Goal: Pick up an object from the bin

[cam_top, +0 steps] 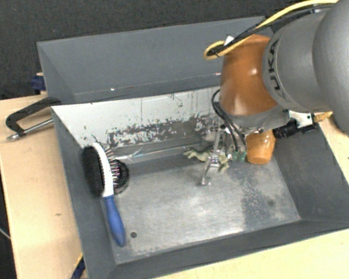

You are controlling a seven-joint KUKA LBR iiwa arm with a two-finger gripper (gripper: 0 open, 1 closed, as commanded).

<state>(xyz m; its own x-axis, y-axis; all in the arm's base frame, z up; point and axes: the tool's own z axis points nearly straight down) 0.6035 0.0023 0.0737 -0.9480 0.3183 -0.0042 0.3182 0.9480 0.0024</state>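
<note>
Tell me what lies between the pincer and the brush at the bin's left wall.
Mostly bare floor of the bin. A small pale thing lies right beside the pincer on the side towards the brush, near the back wall. Whether it sits on the straight path I cannot tell.

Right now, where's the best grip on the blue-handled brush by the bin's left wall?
Take the brush by its blue handle, from straight above, closing across its width. The handle is narrow, straight and lies flat; the head is wider, bristly and close to the bin's left wall, probably a poorer hold.
</note>
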